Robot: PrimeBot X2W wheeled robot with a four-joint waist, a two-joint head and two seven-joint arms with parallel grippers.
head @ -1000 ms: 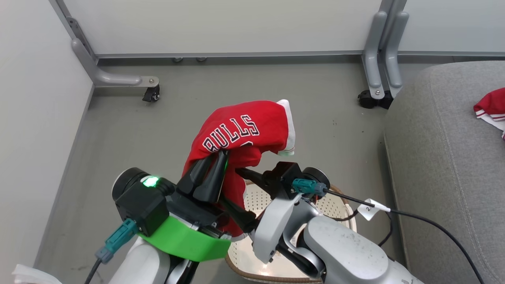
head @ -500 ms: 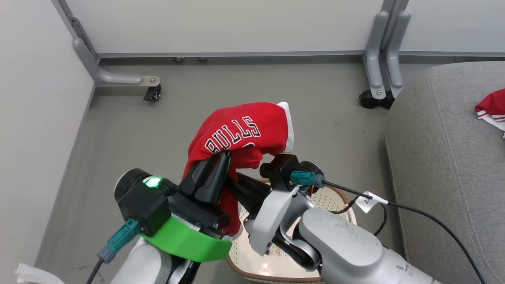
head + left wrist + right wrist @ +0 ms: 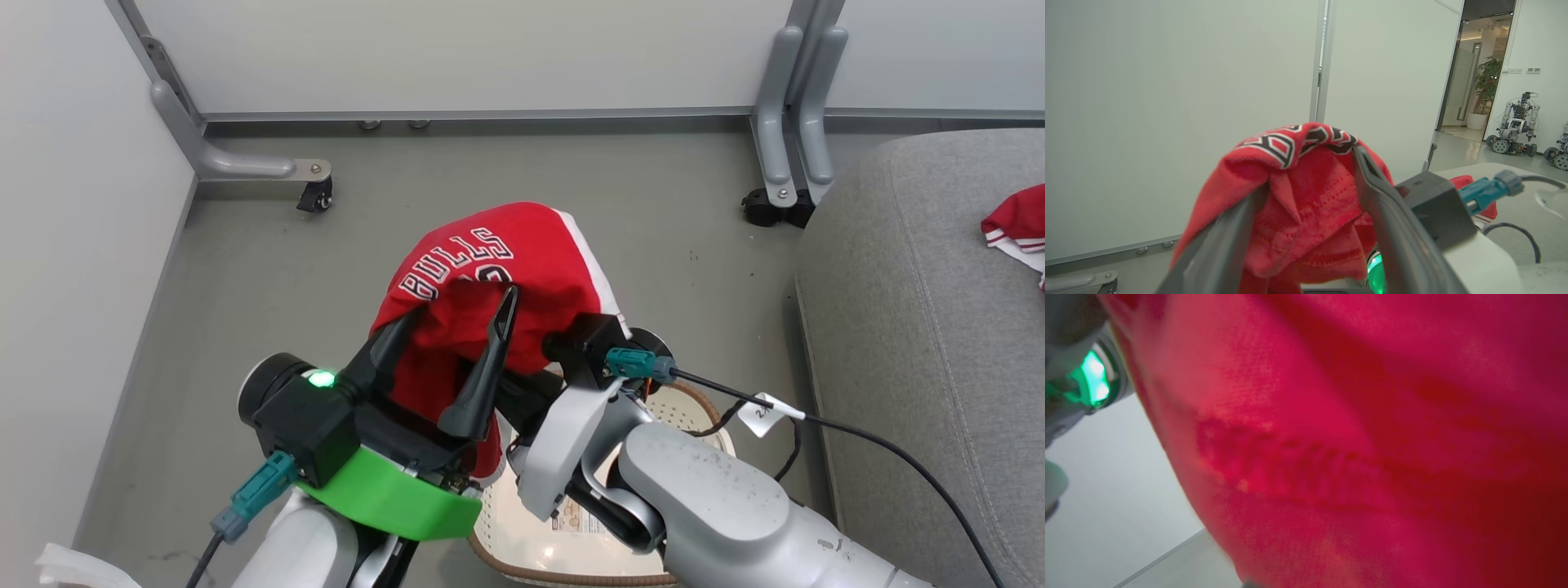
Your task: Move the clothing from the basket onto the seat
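Observation:
The red "BULLS" jersey is held up over the floor, draped across my left gripper, which stands open with its fingers spread. In the left wrist view the jersey bunches between and over those fingers. My right gripper reaches in from the right, fingers buried in the cloth and gripping it; red jersey fabric presses against its camera. The cream basket sits on the floor under my arms, its inside mostly hidden. The red shorts lie on the grey seat at right.
Wheeled partition legs stand at the back left and back right, close to the seat's corner. A white panel runs along the left. A black cable with a white tag trails off my right wrist. Other robots stand beside a far doorway.
My left gripper has opened, its fingers spreading apart off the jersey. The jersey has lifted a little and turned, and my right wrist has stayed close against it.

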